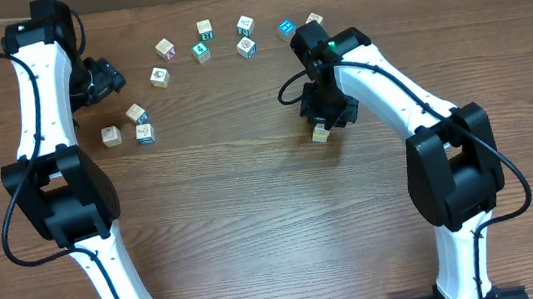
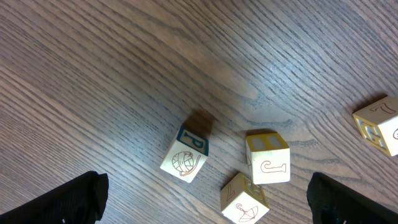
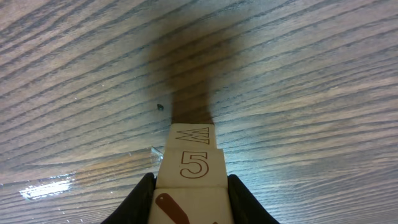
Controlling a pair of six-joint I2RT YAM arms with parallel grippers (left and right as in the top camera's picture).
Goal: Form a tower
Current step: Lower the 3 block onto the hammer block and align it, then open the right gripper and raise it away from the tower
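**Right jaws clasp a slim cube tower; left jaws stand wide**

The tower (image 3: 191, 165) shows three small wooden cubes in a line in the right wrist view. The farthest cube has a pale face with a zigzag outline. The middle one is cream with an outlined "5". The nearest is white-faced with a red-brown shape, cut off by the picture's lower edge. From overhead only one small yellow-green block shows, peeking out just below the end of the right arm (image 1: 390, 85).

The long axis of the tower runs straight away from the right jaws toward the surface (image 3: 74, 74). Its far end meets the wood, where a dark shadow lies beyond it. The small footprint seen from overhead suggests that the column stands upright. The cubes do not line up exactly: the farthest sits slightly to the left of the "5" cube.

The right jaws are drawn in narrow, with the black fingers (image 3: 140, 202) pressed against both sides of the nearest cube.

The tower stands right of the surface's middle, well apart from the loose cubes (image 2: 185, 158) scattered toward the far and left side.

The left jaws are spread wide and hold nothing. They hang above several of those loose cubes at the end of the left arm (image 1: 39, 95).
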